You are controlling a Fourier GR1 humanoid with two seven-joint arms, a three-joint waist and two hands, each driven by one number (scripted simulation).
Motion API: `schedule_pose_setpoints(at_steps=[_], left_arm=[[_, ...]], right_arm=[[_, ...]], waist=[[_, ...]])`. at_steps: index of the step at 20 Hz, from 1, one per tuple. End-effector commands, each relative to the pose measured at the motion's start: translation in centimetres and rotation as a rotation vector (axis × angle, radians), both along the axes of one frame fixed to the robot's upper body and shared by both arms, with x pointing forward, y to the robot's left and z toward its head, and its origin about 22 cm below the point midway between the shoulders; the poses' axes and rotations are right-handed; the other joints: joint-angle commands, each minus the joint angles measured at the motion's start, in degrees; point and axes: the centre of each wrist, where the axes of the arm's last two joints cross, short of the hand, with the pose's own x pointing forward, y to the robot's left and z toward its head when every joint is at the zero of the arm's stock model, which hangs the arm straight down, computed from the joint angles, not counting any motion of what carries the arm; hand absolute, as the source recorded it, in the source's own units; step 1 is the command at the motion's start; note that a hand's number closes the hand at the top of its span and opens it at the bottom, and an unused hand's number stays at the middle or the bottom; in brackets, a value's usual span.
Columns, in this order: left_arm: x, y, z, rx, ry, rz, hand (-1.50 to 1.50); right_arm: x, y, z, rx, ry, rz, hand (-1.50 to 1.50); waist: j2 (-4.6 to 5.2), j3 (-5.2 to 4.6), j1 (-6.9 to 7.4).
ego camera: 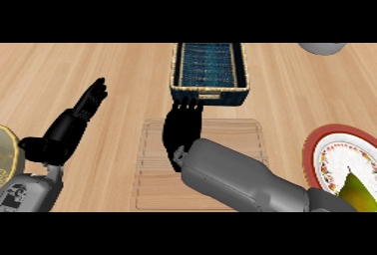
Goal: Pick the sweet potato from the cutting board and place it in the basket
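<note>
My right black hand (182,130) lies flat over the pale wooden cutting board (243,129), fingers straight and pointing to 12 o'clock, almost at the basket. I can't see the sweet potato; the hand or grey arm may hide it. The dark blue woven basket with a tan rim (210,94) sits just past the board at 12 o'clock. My left black hand (70,127) rests open at 9 o'clock. A red-rimmed flowered plate (331,149) sits at 3 o'clock. It all sits on the light wooden counter (294,89).
</note>
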Motion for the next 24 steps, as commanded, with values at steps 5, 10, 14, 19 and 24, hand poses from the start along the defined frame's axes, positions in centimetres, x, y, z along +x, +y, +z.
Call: schedule_pose_setpoints(at_steps=[5, 10, 14, 19, 24], left_arm=[[0.7, -1.5, 0.8, -0.015, 0.005, -0.005, 0.0], [-0.4, 0.6, 1.0, -0.009, 0.0, 0.008, 0.0], [-0.4, -1.1, -0.6, -0.012, 0.0, 0.006, 0.0], [0.7, 0.6, 1.0, -0.01, -0.002, 0.015, 0.0], [0.0, 1.2, -0.6, 0.002, -0.013, 0.015, 0.0]], right_arm=[[-0.8, 0.3, -1.0, -0.109, 0.027, -0.183, -1.5], [0.0, -0.5, -1.8, -0.098, 0.041, -0.195, -1.5], [0.3, -1.0, -2.8, -0.096, 0.079, -0.212, -1.5], [0.1, -1.9, -4.3, -0.112, 0.176, -0.187, 1.5], [-0.9, -1.7, -5.1, -0.12, 0.172, -0.156, 1.5]], waist=[[-0.1, 0.01, -0.25], [-0.08, 0.01, -0.23], [0.19, -0.01, 0.48], [0.11, 0.01, -0.27], [0.21, -0.02, 0.17]])
